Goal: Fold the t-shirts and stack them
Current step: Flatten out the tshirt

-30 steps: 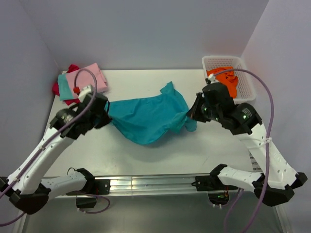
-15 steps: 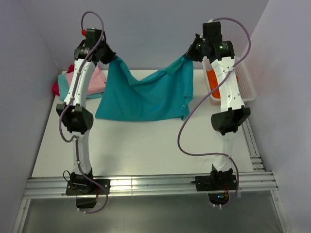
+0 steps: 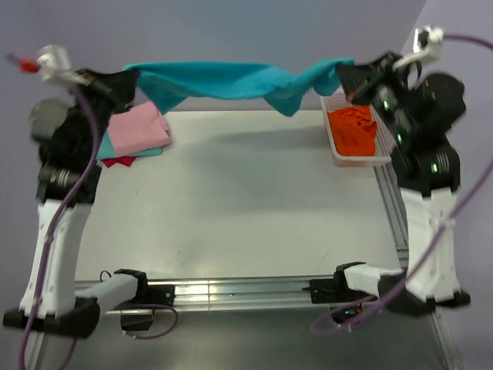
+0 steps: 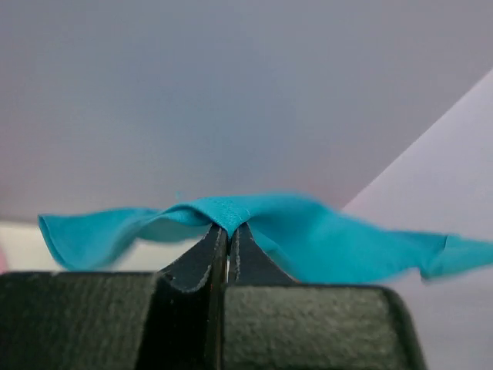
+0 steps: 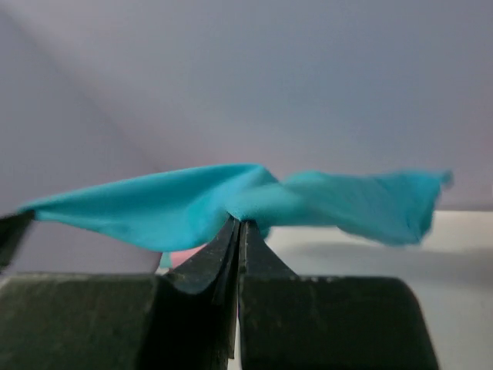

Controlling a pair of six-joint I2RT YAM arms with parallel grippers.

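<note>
Hanging teal shirt; basket (orange shirt, seemingly)

White arm links, black joints — looping purple cables, green lights.

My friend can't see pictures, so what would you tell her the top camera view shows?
A teal t-shirt hangs stretched in the air between the robot's left hand and right hand, above a table. A folded pink t-shirt sits at the table's far left, and an orange t-shirt lies in a white basket at far right.
</note>
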